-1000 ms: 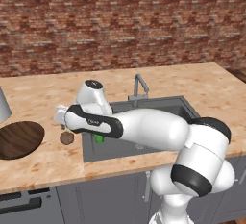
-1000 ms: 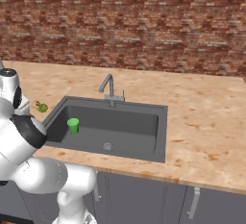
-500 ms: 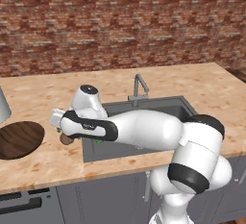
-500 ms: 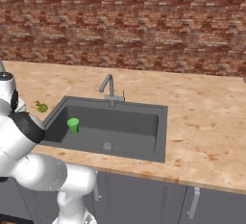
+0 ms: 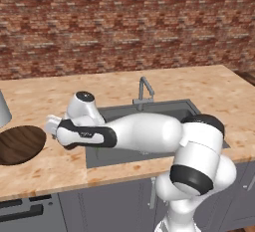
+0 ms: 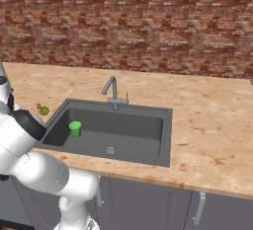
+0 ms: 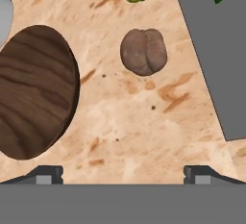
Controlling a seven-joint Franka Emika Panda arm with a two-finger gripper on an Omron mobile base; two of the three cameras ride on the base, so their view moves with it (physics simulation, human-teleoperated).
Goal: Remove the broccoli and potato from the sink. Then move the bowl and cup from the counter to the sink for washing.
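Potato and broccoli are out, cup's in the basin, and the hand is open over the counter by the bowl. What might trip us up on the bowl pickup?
1. The bowl is wide and shallow; the open gripper probably has to catch its rim, and it may slip.
2. The potato lies loose between bowl and sink; a low carry could knock it back in.
3. The cup stands on the sink's left side; dropping the bowl there may topple it.

The arm reaches left, its gripper (image 7: 123,175) pointing down, jaws wide apart.
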